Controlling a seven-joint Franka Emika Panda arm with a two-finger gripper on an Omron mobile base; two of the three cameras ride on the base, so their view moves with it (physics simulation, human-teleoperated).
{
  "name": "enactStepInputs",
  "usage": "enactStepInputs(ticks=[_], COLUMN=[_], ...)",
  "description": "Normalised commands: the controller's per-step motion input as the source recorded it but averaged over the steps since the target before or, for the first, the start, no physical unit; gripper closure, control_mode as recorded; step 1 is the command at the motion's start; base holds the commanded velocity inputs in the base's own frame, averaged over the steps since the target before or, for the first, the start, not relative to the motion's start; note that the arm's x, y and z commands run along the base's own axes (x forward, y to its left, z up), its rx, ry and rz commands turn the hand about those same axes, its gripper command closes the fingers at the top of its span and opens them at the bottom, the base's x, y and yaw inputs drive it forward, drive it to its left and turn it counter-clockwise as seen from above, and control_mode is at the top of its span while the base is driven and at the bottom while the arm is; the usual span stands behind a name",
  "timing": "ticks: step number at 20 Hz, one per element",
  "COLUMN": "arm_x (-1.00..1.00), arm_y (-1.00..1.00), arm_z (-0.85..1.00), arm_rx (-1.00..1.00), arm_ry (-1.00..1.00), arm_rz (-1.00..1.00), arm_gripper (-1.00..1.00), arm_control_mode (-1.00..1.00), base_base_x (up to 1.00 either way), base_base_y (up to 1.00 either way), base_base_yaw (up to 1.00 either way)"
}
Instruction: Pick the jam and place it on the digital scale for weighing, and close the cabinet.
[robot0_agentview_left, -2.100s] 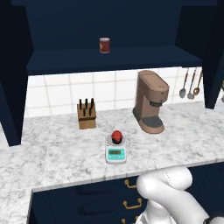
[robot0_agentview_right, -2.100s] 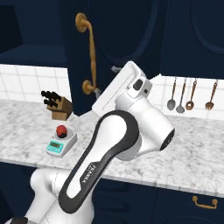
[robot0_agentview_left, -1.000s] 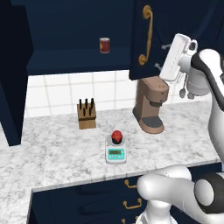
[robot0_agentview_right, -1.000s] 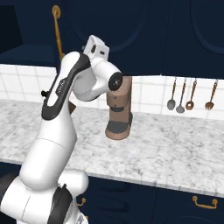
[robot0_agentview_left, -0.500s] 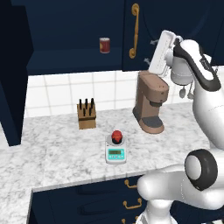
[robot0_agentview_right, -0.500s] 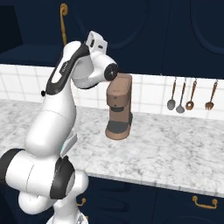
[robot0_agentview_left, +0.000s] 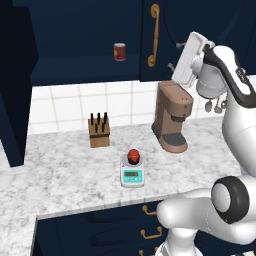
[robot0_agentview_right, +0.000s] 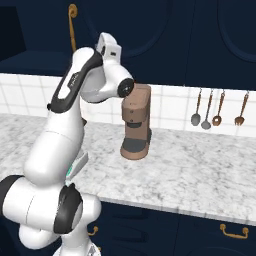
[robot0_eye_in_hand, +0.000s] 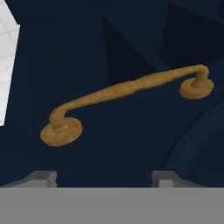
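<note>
1. Jam (robot0_agentview_left: 133, 156) already sits on the digital scale (robot0_agentview_left: 132, 173); you have the cabinet (robot0_agentview_left: 200, 30) door left.
2. Your gripper (robot0_eye_in_hand: 103, 178), fingertips apart and empty, faces the door; its brass handle (robot0_eye_in_hand: 127, 97) lies at 12 o'clock, running 8 to 2.

Arm raised high, elbow bent, forearm angled up toward the upper cupboard level. Hand (robot0_agentview_left: 181, 75) tilted, pointing up and left in left base view. In hand view, fingertips (robot0_eye_in_hand: 40, 177) set wide apart, nothing between them.
</note>
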Motion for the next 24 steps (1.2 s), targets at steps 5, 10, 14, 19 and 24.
enactStepInputs(ticks=[5,10,14,19,24], arm_x=[-1.0,-1.0,-0.97,-0.74,-0.92], arm_y=[-0.03,-0.03,0.07,0.56,0.63], arm_z=[0.38,0.15,-0.11,0.0,-0.02], arm_rx=[0.0,0.0,0.0,-0.07,-0.1], arm_ry=[-0.19,-0.07,-0.24,-0.24,-0.31], arm_rz=[0.0,0.0,0.0,0.0,0.0], arm_gripper=[-1.0,-1.0,-1.0,-1.0,-1.0], arm_control_mode=[-1.0,-1.0,-1.0,-1.0,-1.0], base_base_x=[0.0,0.0,0.0,0.0,0.0], base_base_y=[0.0,0.0,0.0,0.0,0.0], base_base_yaw=[0.0,0.0,0.0,0.0,0.0])
